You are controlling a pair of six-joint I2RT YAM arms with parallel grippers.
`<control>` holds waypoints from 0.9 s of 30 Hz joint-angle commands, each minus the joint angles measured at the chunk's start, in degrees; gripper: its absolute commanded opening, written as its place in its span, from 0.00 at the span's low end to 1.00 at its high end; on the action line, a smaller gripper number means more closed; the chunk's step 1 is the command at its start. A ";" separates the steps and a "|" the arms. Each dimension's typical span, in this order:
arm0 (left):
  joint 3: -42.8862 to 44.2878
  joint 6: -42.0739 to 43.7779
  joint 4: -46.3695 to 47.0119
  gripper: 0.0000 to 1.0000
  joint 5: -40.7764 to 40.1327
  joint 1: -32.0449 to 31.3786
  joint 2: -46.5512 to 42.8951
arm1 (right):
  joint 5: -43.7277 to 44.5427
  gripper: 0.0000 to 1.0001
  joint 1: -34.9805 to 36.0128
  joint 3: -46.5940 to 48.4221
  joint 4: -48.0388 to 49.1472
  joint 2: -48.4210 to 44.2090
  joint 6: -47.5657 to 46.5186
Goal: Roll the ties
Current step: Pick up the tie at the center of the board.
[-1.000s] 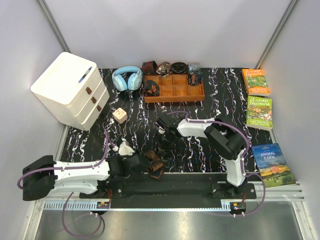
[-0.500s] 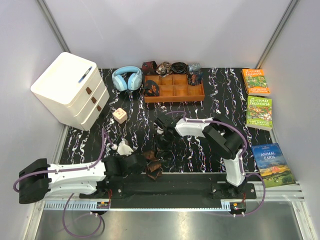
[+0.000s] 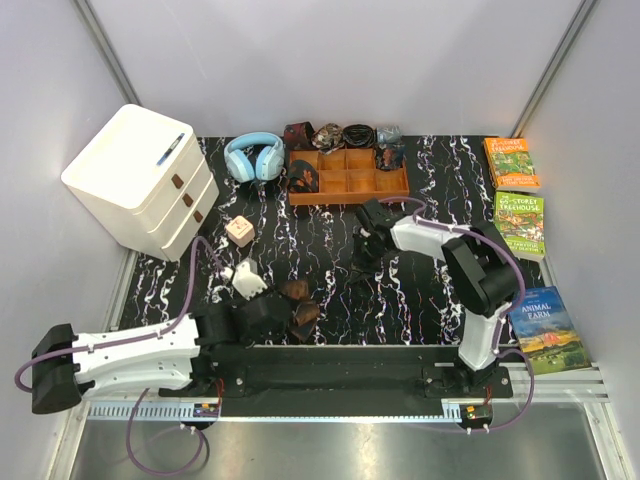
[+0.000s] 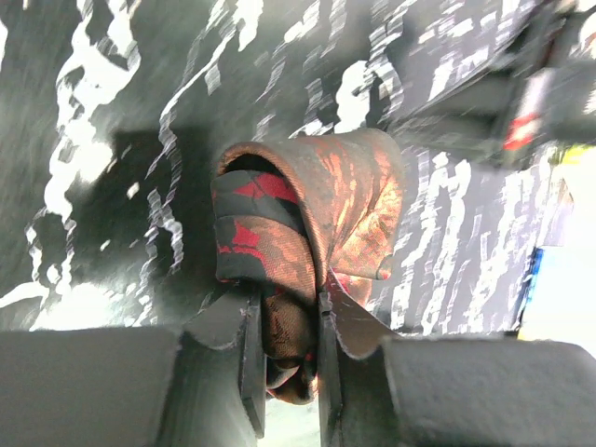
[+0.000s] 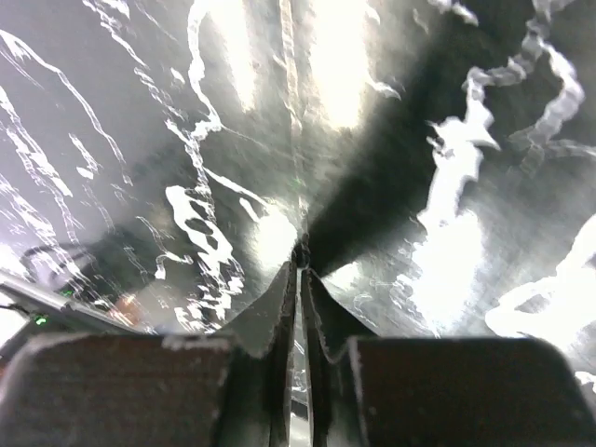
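Observation:
A dark brown tie with a reddish-tan pattern is bunched into a loose roll at the near middle of the black marbled table. My left gripper is shut on it; in the left wrist view the fabric is pinched between the fingers of the gripper and bulges out beyond them. My right gripper is shut and empty, low over bare table right of centre, apart from the tie; the right wrist view shows the gripper with nothing in it. The orange-brown wooden tray stands at the back with rolled ties in it.
More rolled ties and belts lie behind the tray. Blue headphones and a white drawer unit are at the back left. A small cube lies left. Three books lie along the right.
My left gripper has carried the tie up and left, away from the near edge, and it is now more bunched. My right gripper has moved right and farther back, away from the tie.

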 commanded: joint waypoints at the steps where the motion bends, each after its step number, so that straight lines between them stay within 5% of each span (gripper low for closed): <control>1: 9.15 10.67 0.11 0.00 -9.83 1.05 1.47 | 9.14 0.11 1.06 -5.91 4.41 -5.14 0.73; 7: 17.68 22.44 4.75 0.00 -10.20 8.60 5.08 | 22.57 0.14 1.15 -16.36 13.46 -17.77 2.84; 10: 20.93 28.42 9.16 0.00 -6.94 13.87 8.68 | 21.37 0.20 1.06 -20.76 19.00 -22.53 2.67; 16: 32.79 36.86 13.37 0.00 -3.43 21.17 21.07 | 18.03 0.48 1.06 -24.37 24.98 -23.96 -0.49; 27: 52.82 38.72 21.47 0.00 11.34 32.25 43.99 | 9.59 0.47 -0.43 -25.77 29.03 -22.37 -3.22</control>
